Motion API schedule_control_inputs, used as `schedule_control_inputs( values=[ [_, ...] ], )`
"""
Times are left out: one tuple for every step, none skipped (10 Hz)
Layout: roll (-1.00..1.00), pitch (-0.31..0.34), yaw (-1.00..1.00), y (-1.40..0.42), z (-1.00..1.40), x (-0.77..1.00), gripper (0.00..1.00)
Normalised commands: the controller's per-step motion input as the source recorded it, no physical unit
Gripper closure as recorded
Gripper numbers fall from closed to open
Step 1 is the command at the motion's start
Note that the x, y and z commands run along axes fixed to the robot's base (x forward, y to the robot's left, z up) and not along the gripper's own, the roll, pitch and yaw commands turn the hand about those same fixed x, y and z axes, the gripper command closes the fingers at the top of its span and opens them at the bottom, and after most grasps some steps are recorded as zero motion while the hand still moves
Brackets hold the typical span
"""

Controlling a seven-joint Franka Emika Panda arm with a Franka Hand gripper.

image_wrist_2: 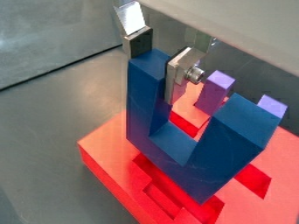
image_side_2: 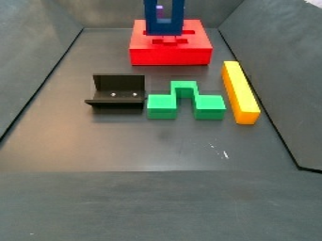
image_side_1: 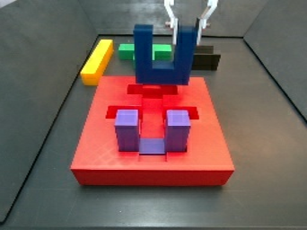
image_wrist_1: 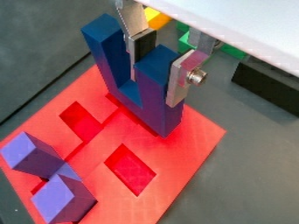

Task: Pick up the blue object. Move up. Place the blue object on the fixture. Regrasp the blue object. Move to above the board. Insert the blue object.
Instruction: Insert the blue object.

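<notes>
Gripper (image_wrist_1: 162, 59): above the board's (image_side_1: 108, 153) far end; we see its fingers (image_wrist_2: 181, 74) clamping one prong.
Blue object (image_side_1: 160, 61): upright, over the board's recess.

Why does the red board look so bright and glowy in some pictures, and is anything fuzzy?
In a wrist view the board glows orange-pink, overexposed under strong light, beneath the blue object the claw grips by one prong. In a side view the board is plain red, with soft shadows behind the purple block. In another side view the floor shows pale glare.
</notes>
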Motion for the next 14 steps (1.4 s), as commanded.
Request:
schedule_control_inputs(
  values=[
    [0.16,-0.089,0.0,0.01,-0.39,0.0,1.0],
    [0.18,-0.021,0.0,0.0,-0.29,-0.15,1.0],
    [0.04,-0.029,-0.06,0.0,-0.17,-0.37,1.0],
    [0.0,-0.056,-0.12,0.0,0.0,-0.45,1.0],
    [0.01,-0.111,-0.12,0.0,0.02,-0.52,1.0],
    [0.0,-0.147,0.0,0.0,0.01,-0.42,1.0],
    [0.05,-0.137,0.11,0.0,0.0,-0.07,1.0],
    [0.06,-0.1,0.24,0.0,-0.05,0.13,1.0],
    [0.09,-0.057,0.35,0.0,-0.07,0.43,1.0],
    [0.1,-0.039,0.39,0.04,-0.07,0.47,1.0],
    [0.13,-0.014,0.24,0.0,-0.1,0.11,1.0],
    [0.14,0.0,0.0,-0.07,-0.1,-0.04,1.0],
    [0.2,0.0,-0.26,-0.11,-0.16,-0.14,1.0],
    [0.15,0.003,-0.33,-0.14,-0.18,-0.25,1.0]
  ],
)
